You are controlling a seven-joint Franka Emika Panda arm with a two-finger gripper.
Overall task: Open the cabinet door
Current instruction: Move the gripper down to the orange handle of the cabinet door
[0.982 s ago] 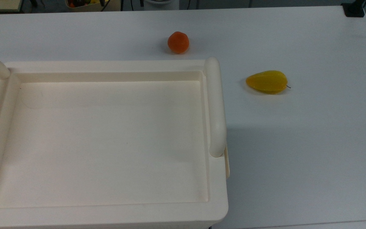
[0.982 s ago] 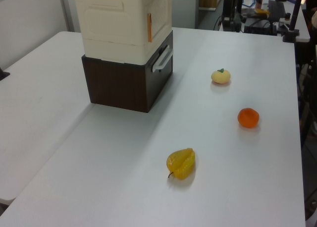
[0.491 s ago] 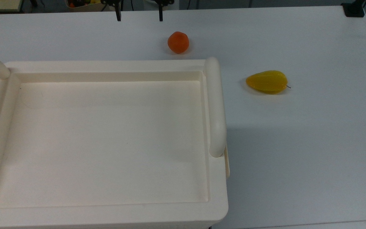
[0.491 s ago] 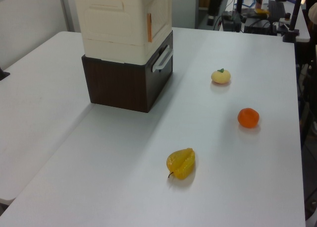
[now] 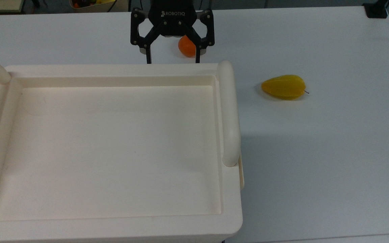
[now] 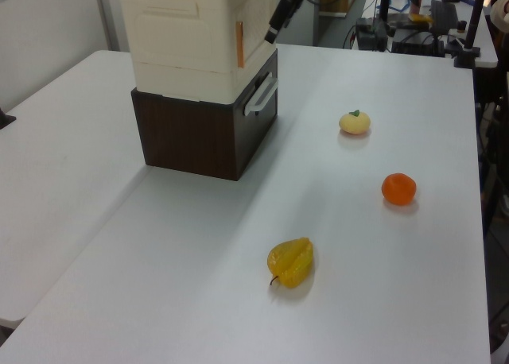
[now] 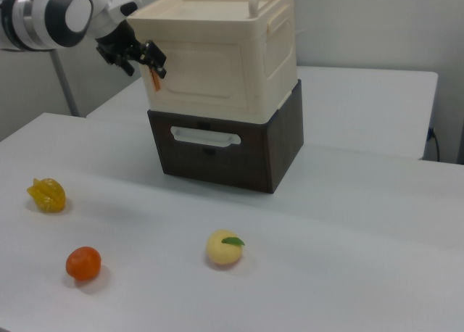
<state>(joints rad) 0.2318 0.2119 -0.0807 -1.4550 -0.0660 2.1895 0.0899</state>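
Just tool beside cabinet door

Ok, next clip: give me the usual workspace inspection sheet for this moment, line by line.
Surface: white table, bare between the items listed.
Job's things: cream cabinet stacked on a dark brown drawer unit; cabinet door looks shut, brown fittings on its edge.
Clutter: orange fruit, yellow ridged fruit, pale yellow fruit with a green leaf, all loose on the table.
Grippers: claw open, fingers pointing at the cabinet's door side, holding nothing.
Cables: some hang among the equipment past the table's far end in the left view.
Surroundings: a black object at the table corner in the top view.
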